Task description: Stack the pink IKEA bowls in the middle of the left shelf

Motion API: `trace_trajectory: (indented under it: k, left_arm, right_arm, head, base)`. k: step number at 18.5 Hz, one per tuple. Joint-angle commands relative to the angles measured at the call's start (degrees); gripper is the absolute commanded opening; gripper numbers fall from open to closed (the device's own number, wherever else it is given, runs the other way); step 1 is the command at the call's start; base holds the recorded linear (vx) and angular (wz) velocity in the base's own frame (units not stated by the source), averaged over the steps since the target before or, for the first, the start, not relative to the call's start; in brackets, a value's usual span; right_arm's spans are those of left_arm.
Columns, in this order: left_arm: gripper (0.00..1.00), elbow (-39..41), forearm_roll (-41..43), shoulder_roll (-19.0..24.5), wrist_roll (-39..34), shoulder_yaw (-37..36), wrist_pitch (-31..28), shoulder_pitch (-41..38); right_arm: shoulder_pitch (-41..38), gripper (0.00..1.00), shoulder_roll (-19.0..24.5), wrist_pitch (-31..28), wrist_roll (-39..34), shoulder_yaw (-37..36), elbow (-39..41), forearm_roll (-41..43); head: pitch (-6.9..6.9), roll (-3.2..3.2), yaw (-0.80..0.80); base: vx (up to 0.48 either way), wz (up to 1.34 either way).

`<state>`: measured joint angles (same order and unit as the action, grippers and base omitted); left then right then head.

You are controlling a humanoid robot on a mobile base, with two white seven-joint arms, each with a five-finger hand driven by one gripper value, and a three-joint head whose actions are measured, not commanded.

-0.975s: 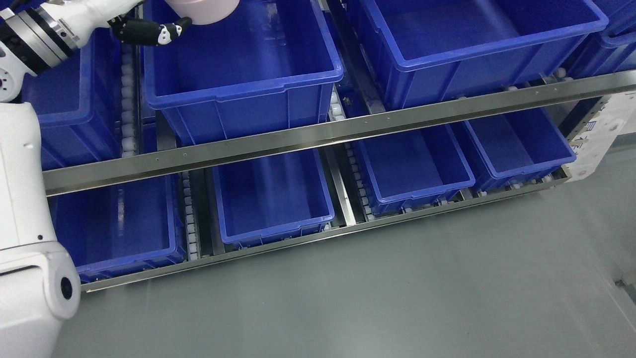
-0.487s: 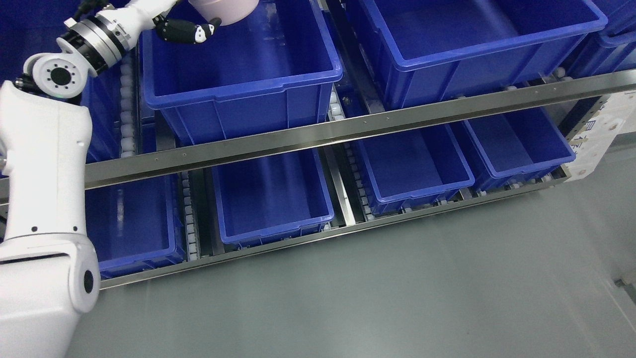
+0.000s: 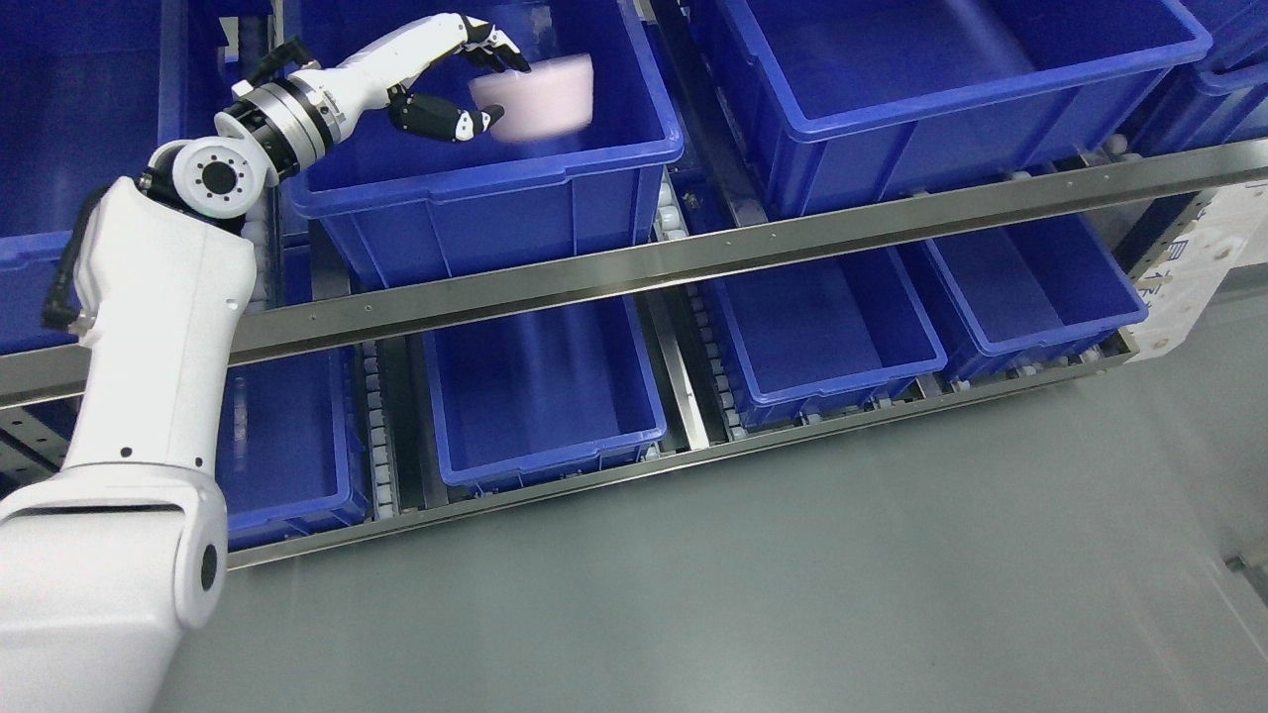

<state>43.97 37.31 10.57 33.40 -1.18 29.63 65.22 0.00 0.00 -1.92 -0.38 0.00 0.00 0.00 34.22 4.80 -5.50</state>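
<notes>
Left hand [image 3: 466, 74] releases a blurred pink bowl [image 3: 540, 91] inside a blue bin [image 3: 475, 168]. Steel-railed shelf [image 3: 693, 259], more blue bins below, grey floor [image 3: 792, 594].

Grey floor [image 3: 792, 594] fronts a steel-railed shelf rack [image 3: 693, 259] lined with blue bins [image 3: 822, 337].

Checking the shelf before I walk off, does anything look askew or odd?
Only the pink bowl: it is blurred and tilted inside the blue bin, beside the left hand, and contact is unclear.
</notes>
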Motion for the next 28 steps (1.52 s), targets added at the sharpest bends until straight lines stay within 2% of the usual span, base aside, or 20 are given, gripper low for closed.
trace_trajectory:
  k: [1,4,6,8,10,12,14,16,19,21,24,28]
  left_arm:
    - [0.73,-2.93,0.13,-0.20,-3.33,-2.25,-2.47,0.00]
    - [0.85,-0.13,-0.48,0.07,-3.60,1.51,-3.00,0.96]
    - [0.87,5.48,-1.44,-2.38,-3.51,5.82,-6.23,2.88]
    - [0.93,10.32,-5.82,-8.51,-3.60,8.46,-17.00,6.65]
    - [0.99,13.84,-14.23,-9.57,-4.12,9.97,-28.08,8.69]
    - [1.00,17.81,-27.15,-9.57,-7.80,5.34,-32.26,5.47]
    - [1.00,21.49,-37.97,-9.57,-14.90,-1.60,-32.62,0.46]
    - [1.00,26.06,-45.19,-9.57,-20.80,-11.25,-31.75,-6.39]
    - [1.00,37.12,-45.66,-9.57,-23.37,-25.84,-30.69,-16.84]
    - [1.00,41.71,-45.66,-9.57,-24.25,-32.89,-28.85,-20.73]
    - [1.00,44.27,-45.31,-9.57,-24.26,-39.41,-26.13,-28.27]
    - [1.00,44.63,-41.71,-9.57,-23.73,-40.13,-19.81,-37.33]
  right_arm:
    - [-1.67,1.00,-1.00,-0.01,0.03,-0.62,1.93,0.00]
    - [-1.67,1.00,-1.00,-0.01,0.03,-0.62,1.93,0.00]
    - [-1.67,1.00,-1.00,-0.01,0.03,-0.62,1.93,0.00]
    - [-1.67,1.00,-1.00,-0.10,0.03,-0.70,1.93,0.00]
    - [-1.67,1.00,-1.00,-0.10,0.03,-0.62,1.93,0.00]
    - [-1.67,1.00,-1.00,-0.10,0.03,-0.62,1.93,0.00]
    - [-1.67,1.00,-1.00,-0.10,0.03,-0.70,1.93,0.00]
    - [-1.67,1.00,-1.00,-0.01,0.03,-0.62,1.93,0.00]
    - [-1.67,1.00,-1.00,-0.01,0.03,-0.62,1.93,0.00]
    - [-1.67,1.00,-1.00,-0.10,0.03,-0.62,1.93,0.00]
    - [-1.67,1.00,-1.00,-0.01,0.03,-0.70,1.93,0.00]
    - [-1.67,1.00,-1.00,-0.10,0.03,-0.70,1.93,0.00]
  head:
    - [0.00,0.00,0.00]
    - [0.00,0.00,0.00]
    - [0.00,0.00,0.00]
    - [0.00,0.00,0.00]
    - [0.00,0.00,0.00]
    - [0.00,0.00,0.00]
    - [0.00,0.00,0.00]
    - [0.00,0.00,0.00]
    - [0.00,0.00,0.00]
    - [0.00,0.00,0.00]
    - [0.00,0.00,0.00]
    - [0.00,0.00,0.00]
  base:
    - [0.000,0.00]
    - [0.000,0.00]
    - [0.000,0.00]
    - [0.000,0.00]
    - [0.000,0.00]
    - [0.000,0.00]
    - [0.000,0.00]
    - [0.000,0.00]
    - [0.000,0.00]
    - [0.000,0.00]
    - [0.000,0.00]
    - [0.000,0.00]
